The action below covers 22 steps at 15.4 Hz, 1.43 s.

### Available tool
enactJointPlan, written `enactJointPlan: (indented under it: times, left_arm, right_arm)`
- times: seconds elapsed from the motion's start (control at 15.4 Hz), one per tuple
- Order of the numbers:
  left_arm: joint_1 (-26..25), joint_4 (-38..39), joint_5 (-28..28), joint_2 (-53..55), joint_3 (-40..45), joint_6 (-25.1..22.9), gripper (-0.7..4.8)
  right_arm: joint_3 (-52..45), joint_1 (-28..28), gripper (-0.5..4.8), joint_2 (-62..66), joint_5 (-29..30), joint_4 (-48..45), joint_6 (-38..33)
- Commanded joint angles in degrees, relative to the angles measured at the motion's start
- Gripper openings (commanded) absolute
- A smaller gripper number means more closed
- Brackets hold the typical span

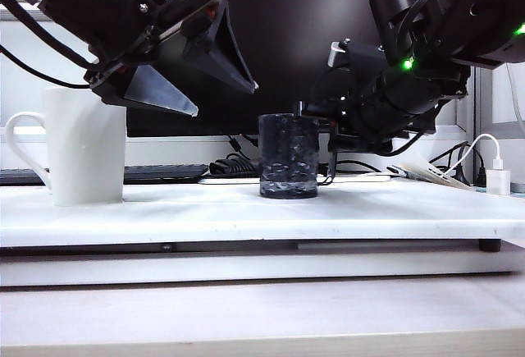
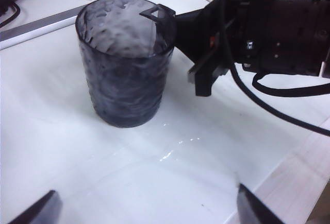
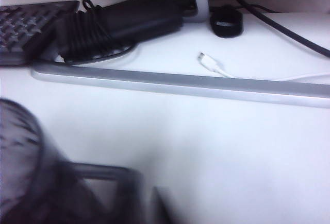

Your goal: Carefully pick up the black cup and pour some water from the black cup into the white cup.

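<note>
on white tabletop [image 1: 205,209], marbled cylindrical black cup [image 1: 288,157]

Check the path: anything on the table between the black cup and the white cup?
Nothing visible. The black cup stands mid-table with the right gripper at its rim. The table is bare across to the white cup at the left. The open left gripper hangs above that stretch, not on it.
</note>
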<state>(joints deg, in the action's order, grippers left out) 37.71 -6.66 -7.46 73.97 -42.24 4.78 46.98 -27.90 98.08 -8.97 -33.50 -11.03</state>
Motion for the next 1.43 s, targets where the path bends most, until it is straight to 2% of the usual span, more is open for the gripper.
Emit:
enactJointPlan:
  times: [0.06,0.13,0.19,0.39,0.45,0.58,0.71,0.84,0.97,1.04,1.1,1.23,1.3,1.36,1.43]
  left_arm:
    - [0.1,-0.7,-0.3,-0.2,-0.1,0.2,4.79]
    - [0.1,-0.7,-0.3,-0.2,-0.1,0.2,4.79]
    - [0.1,-0.7,-0.3,-0.2,-0.1,0.2,4.79]
    - [-0.1,-0.9,0.2,-0.8,-0.1,0.1,4.79]
    - [-0.4,-0.8,0.9,-1.9,-0.1,0.1,4.79]
    - [-0.4,-0.2,5.0,-7.0,-0.2,-0.3,4.79]
    - [-1.2,1.9,5.4,-12.1,-0.2,-0.3,4.79]
    - [-1.3,8.2,10.4,-21.2,-0.2,-1.6,4.79]
    - [-1.3,11.0,14.2,-32.2,-0.3,-6.1,4.79]
    - [-1.3,11.1,14.3,-36.9,-0.3,-6.4,4.79]
    - [-1.3,11.6,14.4,-44.0,-0.3,-6.5,4.79]
    - [-1.3,14.9,16.7,-54.1,-0.3,-6.6,4.79]
    - [-1.3,17.2,17.9,-58.6,-0.3,-8.2,4.79]
    - [-1.3,21.0,20.0,-64.9,-0.3,-10.9,4.79]
    - [-1.3,24.5,20.3,-69.0,-0.3,-10.7,4.79]
  right_arm:
    - [0.0,-0.1,1.14,-0.7,0.1,1.5,0.6]
    - [0.0,-0.1,1.21,-1.0,0.1,1.6,0.8]
    - [0.0,-0.1,1.58,-1.4,0.1,1.7,0.8]
    - [0.0,-0.1,1.77,-5.0,0.1,5.0,1.9]
    - [0.0,-0.1,2.05,-6.9,0.0,7.4,3.2]
    - [0.0,-0.1,2.12,-13.7,-0.1,14.0,5.3]
    - [0.0,-0.1,2.12,-19.6,0.1,18.6,5.2]
    - [0.0,-0.2,2.12,-29.5,0.1,23.1,5.3]
    - [0.0,-0.1,2.14,-43.3,0.1,27.2,6.6]
    - [0.0,-0.2,2.70,-50.1,0.1,29.4,6.9]
    - [0.1,-0.2,4.08,-61.5,0.1,33.7,7.7]
    - [0.5,-0.2,4.23,-77.6,-0.2,42.6,12.2]
    - [0.8,-0.2,4.22,-83.5,-0.2,46.6,14.9]
    - [1.6,-0.1,4.21,-92.5,-3.1,53.8,17.3]
    - [2.0,-0.1,4.21,-98.0,-6.6,59.1,17.3]
